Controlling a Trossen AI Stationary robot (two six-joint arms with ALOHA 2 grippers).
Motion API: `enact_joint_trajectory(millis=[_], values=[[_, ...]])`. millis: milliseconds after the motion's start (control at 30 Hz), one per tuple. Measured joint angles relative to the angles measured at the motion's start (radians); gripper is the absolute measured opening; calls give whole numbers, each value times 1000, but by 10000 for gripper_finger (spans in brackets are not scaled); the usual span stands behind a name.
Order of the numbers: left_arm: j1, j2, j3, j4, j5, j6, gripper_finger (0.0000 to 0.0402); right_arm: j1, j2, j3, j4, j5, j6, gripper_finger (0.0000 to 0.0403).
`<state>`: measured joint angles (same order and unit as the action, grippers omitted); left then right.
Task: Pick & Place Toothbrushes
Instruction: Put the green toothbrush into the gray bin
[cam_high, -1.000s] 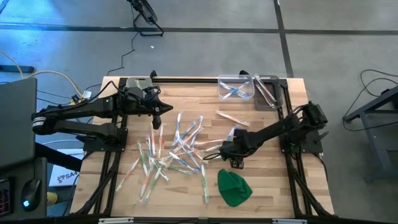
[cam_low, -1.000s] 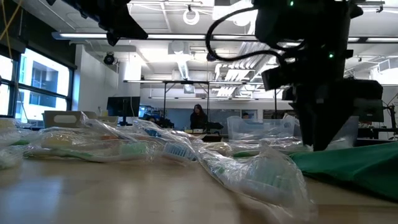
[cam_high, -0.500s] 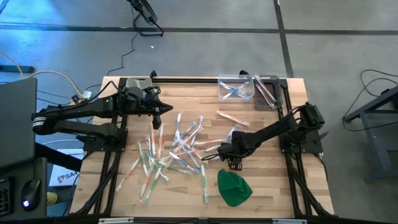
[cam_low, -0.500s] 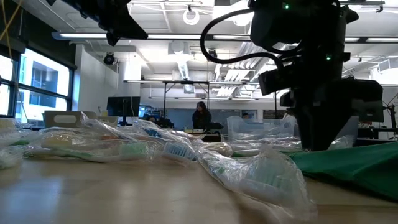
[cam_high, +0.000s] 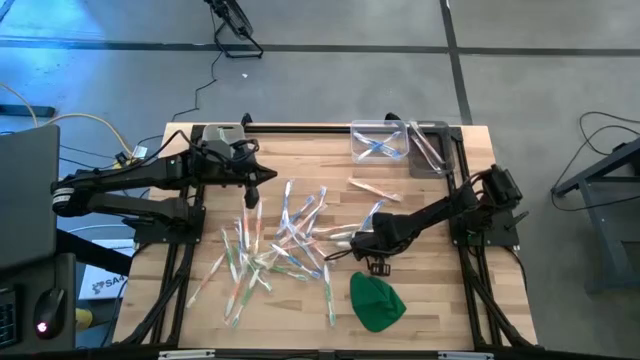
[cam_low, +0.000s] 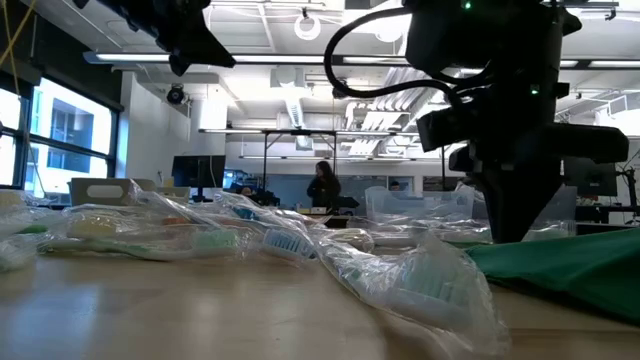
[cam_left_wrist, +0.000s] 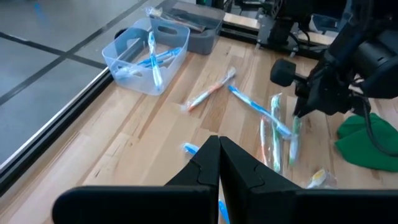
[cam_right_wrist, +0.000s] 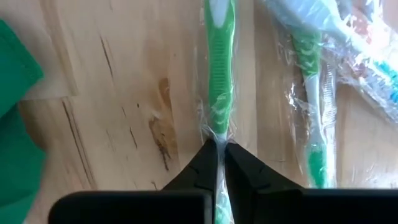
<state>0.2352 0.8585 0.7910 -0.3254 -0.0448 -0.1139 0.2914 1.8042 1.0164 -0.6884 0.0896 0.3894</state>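
A green toothbrush (cam_right_wrist: 219, 81) in its wrapper is pinched by the right gripper (cam_right_wrist: 217, 149) mid-frame; the left gripper (cam_left_wrist: 219, 146) is kept closed, empty, upper left.

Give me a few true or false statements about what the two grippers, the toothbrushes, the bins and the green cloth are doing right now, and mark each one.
1. The right gripper is shut on a green toothbrush in its clear wrapper. True.
2. The left gripper is wide open. False: its fingers are pressed together and hold nothing, above the table's left rear part.
3. The clear bin at the table's far edge has toothbrushes in it. True.
4. The green cloth lies inside the grey bin. False: it lies on the table near the front edge, just in front of the right gripper.
5. All loose toothbrushes are lined up in a neat row. False: they lie scattered and crossed in a pile mid-table.
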Motion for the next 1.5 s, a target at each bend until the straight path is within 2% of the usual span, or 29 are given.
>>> enact_joint_trajectory(millis=[133, 300, 667, 800, 900, 1067, 1300, 1500], values=[[0, 0, 0, -32, 0, -3, 1, 27, -5, -1, -4, 9, 0, 7], [0, 0, 0, -71, 0, -33, 1, 59, -41, -7, -16, -36, 8, 5], [0, 0, 0, -83, 0, -33, 1, 78, -215, -5, -22, -17, 10, 4], [0, 0, 0, -82, 0, -20, 1, 67, -278, -5, -25, 24, 1, 4], [0, 0, 0, -81, -14, 6, 1, 37, -321, -4, -7, 48, -28, 4], [0, 9, 0, -77, -102, 31, 1, -37, -367, -3, 55, 63, -86, 4], [1, 65, 0, -63, -108, 39, 1, -163, -370, -3, 213, 8, -238, 4], [5, 156, 0, 3, -107, 141, 1, -278, -370, -3, 330, -6, -357, 4]])
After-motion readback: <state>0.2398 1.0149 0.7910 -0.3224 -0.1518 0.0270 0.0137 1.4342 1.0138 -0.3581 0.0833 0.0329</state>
